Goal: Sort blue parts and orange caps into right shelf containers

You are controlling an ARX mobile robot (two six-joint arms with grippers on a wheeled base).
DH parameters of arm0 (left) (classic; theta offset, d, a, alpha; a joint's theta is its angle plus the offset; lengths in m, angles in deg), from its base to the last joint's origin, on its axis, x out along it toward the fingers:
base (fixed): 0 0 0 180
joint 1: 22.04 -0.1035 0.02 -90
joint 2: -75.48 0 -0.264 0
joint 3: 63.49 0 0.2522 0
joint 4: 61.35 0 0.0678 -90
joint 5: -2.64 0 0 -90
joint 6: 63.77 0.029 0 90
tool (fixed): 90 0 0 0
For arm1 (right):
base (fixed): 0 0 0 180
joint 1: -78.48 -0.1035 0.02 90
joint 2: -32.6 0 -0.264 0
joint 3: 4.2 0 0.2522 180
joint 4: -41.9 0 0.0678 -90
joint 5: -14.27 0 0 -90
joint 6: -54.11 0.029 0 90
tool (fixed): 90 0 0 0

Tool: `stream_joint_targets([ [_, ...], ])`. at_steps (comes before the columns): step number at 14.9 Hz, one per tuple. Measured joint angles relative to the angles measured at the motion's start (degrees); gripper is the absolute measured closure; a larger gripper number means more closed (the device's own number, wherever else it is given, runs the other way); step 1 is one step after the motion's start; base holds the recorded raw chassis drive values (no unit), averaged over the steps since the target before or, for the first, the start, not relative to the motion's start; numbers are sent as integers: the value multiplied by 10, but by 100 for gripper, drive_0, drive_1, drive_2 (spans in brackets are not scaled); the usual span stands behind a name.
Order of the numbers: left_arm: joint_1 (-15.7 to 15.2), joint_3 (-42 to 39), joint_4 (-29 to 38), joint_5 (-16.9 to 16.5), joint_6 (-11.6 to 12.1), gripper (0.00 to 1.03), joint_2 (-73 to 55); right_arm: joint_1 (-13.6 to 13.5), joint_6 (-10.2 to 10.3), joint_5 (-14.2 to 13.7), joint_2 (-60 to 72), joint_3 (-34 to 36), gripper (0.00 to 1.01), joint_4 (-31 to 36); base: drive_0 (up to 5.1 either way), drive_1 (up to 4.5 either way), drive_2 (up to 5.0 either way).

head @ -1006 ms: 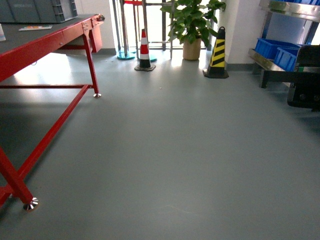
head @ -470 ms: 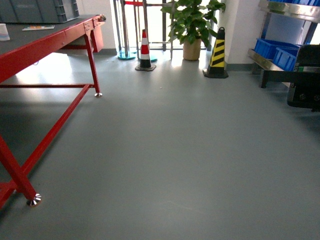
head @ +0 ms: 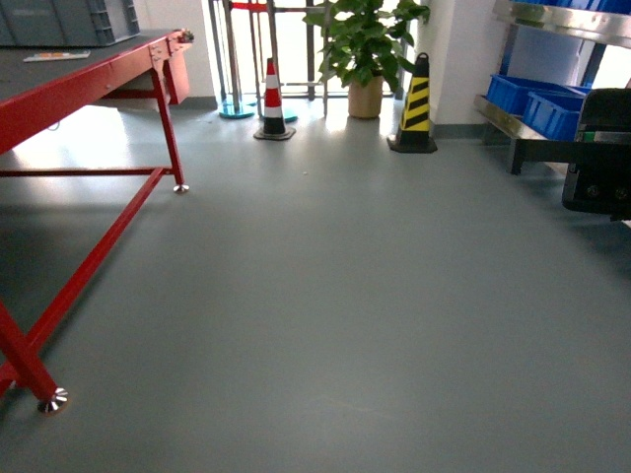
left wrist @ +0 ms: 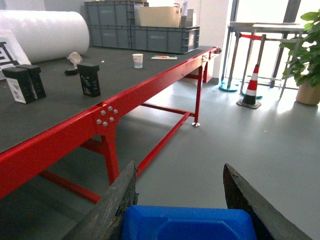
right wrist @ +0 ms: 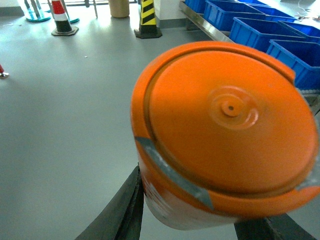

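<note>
Jaws on the right gripper [right wrist: 200,220] are closed around an orange cap [right wrist: 225,125], which fills most of the right wrist view with its round end face turned to the camera. Over on the left gripper [left wrist: 182,200], a blue part [left wrist: 187,224] is pinched between two dark fingers [left wrist: 117,200], though only its top edge is seen at the bottom of that view, so the exact grip can't be judged.

Further out, blue right shelf containers [right wrist: 260,30] are lined up on a low metal shelf [head: 503,113], seen past the cap and at the far right of the head view. A red table [left wrist: 140,95] is passed on the left, with small black boxes [left wrist: 90,79] and a paper cup [left wrist: 137,60] left on it. Open grey floor [head: 335,296] is spread ahead, with a striped cone [head: 412,103] and a potted plant [head: 363,44] at the back.

Looks like the carry step is what's in hand: both pieces are loaded, and the base isn't at the shelf yet. Next, the base probably needs to be swung right and brought up to the crates before anything is lowered in and let go.
</note>
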Motion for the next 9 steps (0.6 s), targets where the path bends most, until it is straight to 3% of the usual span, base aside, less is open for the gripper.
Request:
stream_joint_targets([
  [9, 0, 0, 0, -1, 0, 62, 0, 1, 0, 0, 0, 0, 60, 0, -149, -149, -149],
])
